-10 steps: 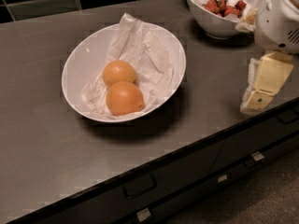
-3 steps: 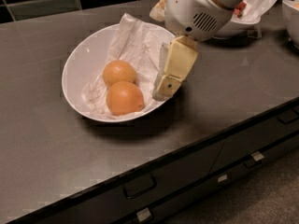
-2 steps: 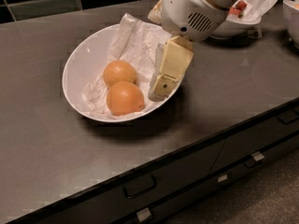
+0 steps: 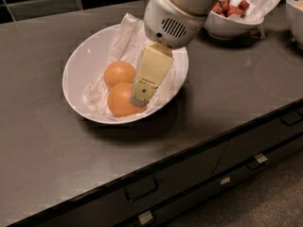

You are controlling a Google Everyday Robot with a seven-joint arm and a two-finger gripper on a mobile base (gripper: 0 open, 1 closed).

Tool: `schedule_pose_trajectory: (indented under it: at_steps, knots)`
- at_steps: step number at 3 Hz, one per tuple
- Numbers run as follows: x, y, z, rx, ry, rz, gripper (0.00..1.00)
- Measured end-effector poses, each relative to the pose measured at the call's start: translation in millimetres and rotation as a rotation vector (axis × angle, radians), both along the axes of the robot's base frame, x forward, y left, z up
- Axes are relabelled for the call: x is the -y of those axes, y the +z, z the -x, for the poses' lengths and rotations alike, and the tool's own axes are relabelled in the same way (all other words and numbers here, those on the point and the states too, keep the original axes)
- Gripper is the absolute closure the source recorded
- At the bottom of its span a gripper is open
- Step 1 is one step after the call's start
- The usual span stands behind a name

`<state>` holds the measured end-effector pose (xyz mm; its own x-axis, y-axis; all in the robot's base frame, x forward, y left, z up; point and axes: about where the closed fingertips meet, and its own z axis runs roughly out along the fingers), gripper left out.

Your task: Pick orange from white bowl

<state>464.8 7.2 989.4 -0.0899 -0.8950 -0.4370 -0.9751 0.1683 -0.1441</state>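
**Gripper shifts left onto the orange**

Our gripper [image 4: 141, 97] now sits further left inside the white bowl [image 4: 71, 79], its tip at the orange [image 4: 118, 102]. We cannot tell its grip. A paler orange [image 4: 118, 73] touches behind, and a bowl of red fruit [image 4: 227, 26] stands well apart.

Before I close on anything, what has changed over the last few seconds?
The gripper swung left from over the counter beside the bowl of red fruit into the white bowl; its tip now overlaps the right side of the orange, which is not lifted. The paler orange, the paper lining and both bowls stayed put.
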Motion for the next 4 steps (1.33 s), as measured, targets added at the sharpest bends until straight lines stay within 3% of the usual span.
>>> schedule_pose_trajectory:
  at_steps: [1, 3, 4]
  knots:
    - [-0.5, -7.8, 0.3, -0.016, -0.092, 0.055, 0.00]
    - [-5.8, -14.6, -2.4, -0.018, -0.116, 0.022, 0.02]
    - [-13.3, -25.2, -6.1, -0.022, -0.144, -0.009, 0.19]
